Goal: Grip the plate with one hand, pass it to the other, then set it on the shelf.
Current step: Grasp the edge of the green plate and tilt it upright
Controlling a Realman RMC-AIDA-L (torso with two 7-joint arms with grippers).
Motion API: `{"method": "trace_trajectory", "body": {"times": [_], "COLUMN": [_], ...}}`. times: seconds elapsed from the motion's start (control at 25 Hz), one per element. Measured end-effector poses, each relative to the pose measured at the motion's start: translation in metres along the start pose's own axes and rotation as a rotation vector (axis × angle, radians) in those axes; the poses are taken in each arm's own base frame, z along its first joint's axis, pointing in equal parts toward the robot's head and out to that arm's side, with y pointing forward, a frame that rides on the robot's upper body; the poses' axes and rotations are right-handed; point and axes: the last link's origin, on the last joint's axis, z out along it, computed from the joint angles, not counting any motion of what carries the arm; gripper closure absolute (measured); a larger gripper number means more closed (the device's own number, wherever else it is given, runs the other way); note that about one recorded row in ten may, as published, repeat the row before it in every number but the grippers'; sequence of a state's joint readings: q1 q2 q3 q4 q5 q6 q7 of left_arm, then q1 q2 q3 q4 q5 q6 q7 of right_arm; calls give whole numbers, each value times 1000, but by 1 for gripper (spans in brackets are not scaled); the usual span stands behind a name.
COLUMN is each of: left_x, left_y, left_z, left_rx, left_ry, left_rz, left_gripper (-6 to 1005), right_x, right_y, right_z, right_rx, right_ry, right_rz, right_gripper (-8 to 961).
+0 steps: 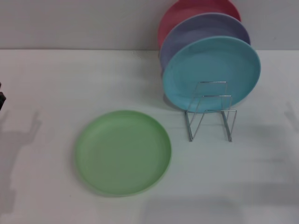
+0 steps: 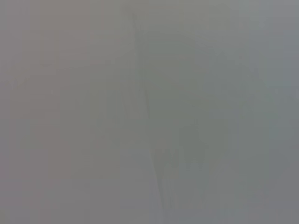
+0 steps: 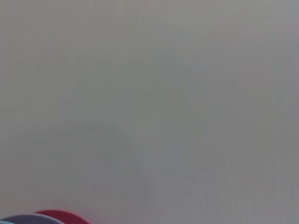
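green plate [image 1: 123,152] lies flat on the table [image 1: 56,84], just left of the rack [image 1: 211,112]; grippers' state: left open, right cannot tell.

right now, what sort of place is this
Probably a lab or test bench set up for dish sorting: a bare white table, a wire dish rack holding the turquoise plate, and a green plate lying flat.

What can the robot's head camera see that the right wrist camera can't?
Only the head view shows the green plate lying flat on the white table, the wire shelf, and a dark bit of the left arm at the edge. Nothing shows in the right wrist view alone; it is mostly blank pale surface. Both share the red plate, lavender plate and turquoise plate, only slivers in the wrist view.
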State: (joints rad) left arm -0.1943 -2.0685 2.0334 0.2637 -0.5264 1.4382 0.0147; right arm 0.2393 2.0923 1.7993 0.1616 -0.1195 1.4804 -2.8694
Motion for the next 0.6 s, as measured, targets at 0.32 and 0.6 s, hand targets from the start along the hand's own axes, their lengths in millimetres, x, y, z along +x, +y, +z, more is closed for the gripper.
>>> {"method": "trace_trajectory", "body": {"times": [0.32,0.6], "left_x": [7,30], "left_y": [6,13], "left_z": [11,43], "left_rx": [-8,-52], "left_ry": [25,-91], "left_rz": [-45,16], "left_gripper": [185,184], "right_x": [0,0], "right_y": [0,1], "right_z": [-1,0], "right_rx": [-2,-5], "right_ry": [2,2], "right_rz": [23,47], "right_gripper": [127,129]}}
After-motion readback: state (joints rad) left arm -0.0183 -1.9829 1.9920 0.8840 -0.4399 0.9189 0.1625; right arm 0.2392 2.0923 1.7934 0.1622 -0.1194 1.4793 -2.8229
